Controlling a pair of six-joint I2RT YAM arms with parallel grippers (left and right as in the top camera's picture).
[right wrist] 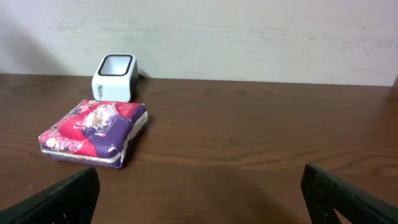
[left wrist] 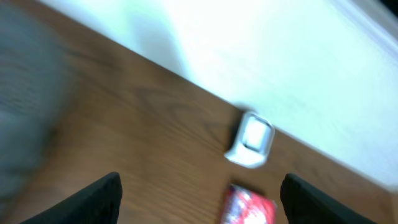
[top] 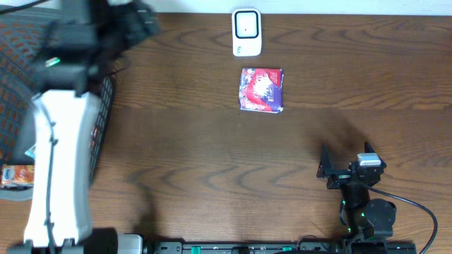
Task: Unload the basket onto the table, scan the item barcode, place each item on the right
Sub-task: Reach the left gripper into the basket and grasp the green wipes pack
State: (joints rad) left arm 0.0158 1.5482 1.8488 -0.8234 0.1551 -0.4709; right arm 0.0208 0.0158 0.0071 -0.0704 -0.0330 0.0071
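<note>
The item is a flat red and purple packet (top: 262, 89) lying on the wooden table, just in front of the white barcode scanner (top: 246, 32) at the back edge. My left gripper (top: 141, 21) hovers blurred at the back left, well left of both. Its wrist view is smeared but shows its jaws open (left wrist: 199, 205) and empty, with the packet (left wrist: 249, 208) and scanner (left wrist: 252, 140) ahead. My right gripper (top: 326, 169) rests at the front right. It is open (right wrist: 199, 199) with only bare table between its fingers. The packet (right wrist: 93, 132) and scanner (right wrist: 115, 76) lie far ahead to its left.
A dark mesh basket (top: 102, 127) stands at the left edge, partly under my left arm. An orange packet (top: 18, 174) lies at the far left. A pale wall runs behind the scanner.
</note>
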